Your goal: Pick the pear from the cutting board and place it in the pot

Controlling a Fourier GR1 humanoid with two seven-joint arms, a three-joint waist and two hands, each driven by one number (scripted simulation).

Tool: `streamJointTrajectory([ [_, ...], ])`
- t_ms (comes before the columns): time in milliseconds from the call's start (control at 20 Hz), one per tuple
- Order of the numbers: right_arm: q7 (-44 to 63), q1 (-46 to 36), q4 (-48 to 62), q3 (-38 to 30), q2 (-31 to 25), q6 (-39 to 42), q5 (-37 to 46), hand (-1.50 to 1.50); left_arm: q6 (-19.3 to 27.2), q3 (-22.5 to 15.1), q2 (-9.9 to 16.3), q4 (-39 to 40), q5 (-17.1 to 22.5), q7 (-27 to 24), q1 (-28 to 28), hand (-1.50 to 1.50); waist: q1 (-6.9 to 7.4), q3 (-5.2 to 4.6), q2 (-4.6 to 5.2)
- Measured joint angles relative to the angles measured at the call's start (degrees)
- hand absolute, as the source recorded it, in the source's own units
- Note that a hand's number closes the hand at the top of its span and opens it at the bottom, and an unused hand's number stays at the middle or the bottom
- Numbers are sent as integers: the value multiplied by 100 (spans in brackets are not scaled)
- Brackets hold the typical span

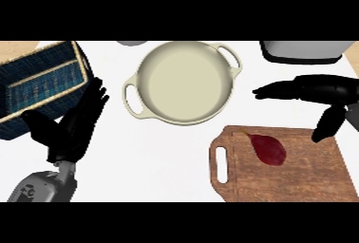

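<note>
A dark red pear [269, 149] lies on the wooden cutting board [294, 178] at the lower right, its stem pointing up-left. The cream pot [184, 81], with two side handles, stands empty at top centre. My right hand [319, 91] hovers at the right edge, above and to the right of the pear, open, fingers stretched left and thumb hanging down toward the board. It holds nothing. My left hand [70, 126] rests open at the left, fingers pointing up, apart from the pot.
A dark blue woven basket [42, 83] with a tan rim sits at the upper left, partly under my left hand's fingers. A grey appliance [305, 51] stands at the top right. A small grey object [131, 43] peeks in above the pot.
</note>
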Motion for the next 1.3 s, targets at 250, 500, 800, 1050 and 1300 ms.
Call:
streamJointTrajectory([
  [250, -61, 53, 22, 83, 100, -50, -131, -150, -14, 7, -73, -11, -51, -17, 74, 0, -55, -3, -17],
  [500, 174, 20, 13, 129, 280, 29, -173, -150, -64, 61, -106, 35, -108, -21, 100, 0, -87, -4, -29],
  [800, 437, 73, 52, 114, 475, 42, 111, -150, -29, 127, -204, 19, -258, 106, 21, 0, -117, -4, -37],
  [1050, 659, 188, 133, 149, 873, -8, 436, -150, -90, 171, -215, -222, -307, 208, 183, 0, -109, -4, -41],
  [1300, 546, 240, 292, 171, 1119, -128, 928, -150, -76, 187, -400, -88, -464, 159, 110, 0, -125, -4, -38],
])
